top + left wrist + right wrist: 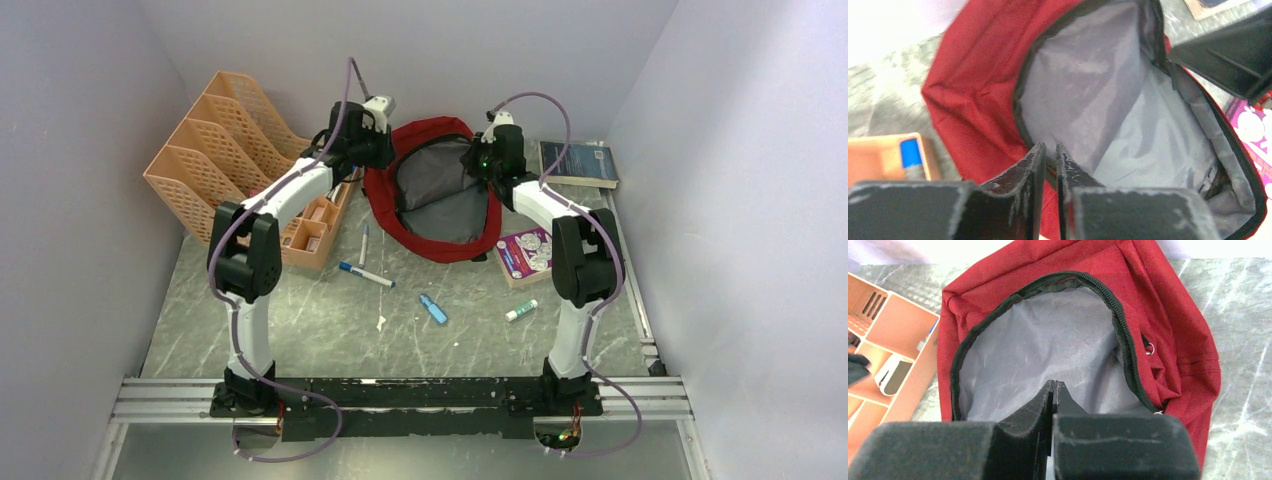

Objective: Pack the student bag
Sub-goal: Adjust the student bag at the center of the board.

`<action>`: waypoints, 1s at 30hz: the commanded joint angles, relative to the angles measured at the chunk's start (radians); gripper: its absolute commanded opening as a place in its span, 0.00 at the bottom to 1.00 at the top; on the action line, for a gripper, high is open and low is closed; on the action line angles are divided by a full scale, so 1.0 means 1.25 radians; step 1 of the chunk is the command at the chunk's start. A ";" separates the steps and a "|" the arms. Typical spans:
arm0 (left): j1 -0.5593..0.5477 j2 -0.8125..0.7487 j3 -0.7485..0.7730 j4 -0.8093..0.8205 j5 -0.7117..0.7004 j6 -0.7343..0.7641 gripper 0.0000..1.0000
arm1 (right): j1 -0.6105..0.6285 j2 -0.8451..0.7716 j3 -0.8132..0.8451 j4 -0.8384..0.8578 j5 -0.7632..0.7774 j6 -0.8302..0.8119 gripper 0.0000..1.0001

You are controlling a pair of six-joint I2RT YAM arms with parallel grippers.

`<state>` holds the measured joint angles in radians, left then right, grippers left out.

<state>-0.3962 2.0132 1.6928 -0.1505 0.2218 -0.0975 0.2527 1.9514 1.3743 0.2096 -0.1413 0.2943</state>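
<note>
Red student bag (440, 195) unzipped, grey lining (1048, 340) showing; orange tray (873, 162) holds blue-capped stick (910, 157).

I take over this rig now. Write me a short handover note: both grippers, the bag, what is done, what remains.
Left gripper: closed and empty, above the bag.
Right gripper: closed, empty, over the grey lining.
Bag: at the back of the table, unzipped, only grey lining visible inside.
Done: bag open.
To do: the pens, booklet and book lie outside; pack them.
</note>
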 commanded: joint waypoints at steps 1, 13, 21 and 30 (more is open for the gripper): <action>-0.033 0.069 -0.017 0.070 0.111 -0.026 0.13 | -0.002 0.046 0.040 -0.013 0.019 0.014 0.02; -0.041 0.171 -0.007 0.028 0.057 0.015 0.05 | 0.001 0.153 0.136 -0.094 0.093 -0.045 0.00; -0.041 0.193 -0.003 0.002 0.007 0.041 0.05 | -0.038 0.211 0.231 -0.134 0.108 -0.067 0.00; -0.041 0.199 0.002 -0.021 -0.032 0.057 0.05 | -0.098 0.210 0.230 -0.132 0.063 -0.085 0.00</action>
<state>-0.4507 2.2414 1.6848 -0.1535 0.2234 -0.0521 0.1707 2.2036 1.6459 0.0475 -0.0368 0.2134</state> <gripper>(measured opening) 0.054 0.008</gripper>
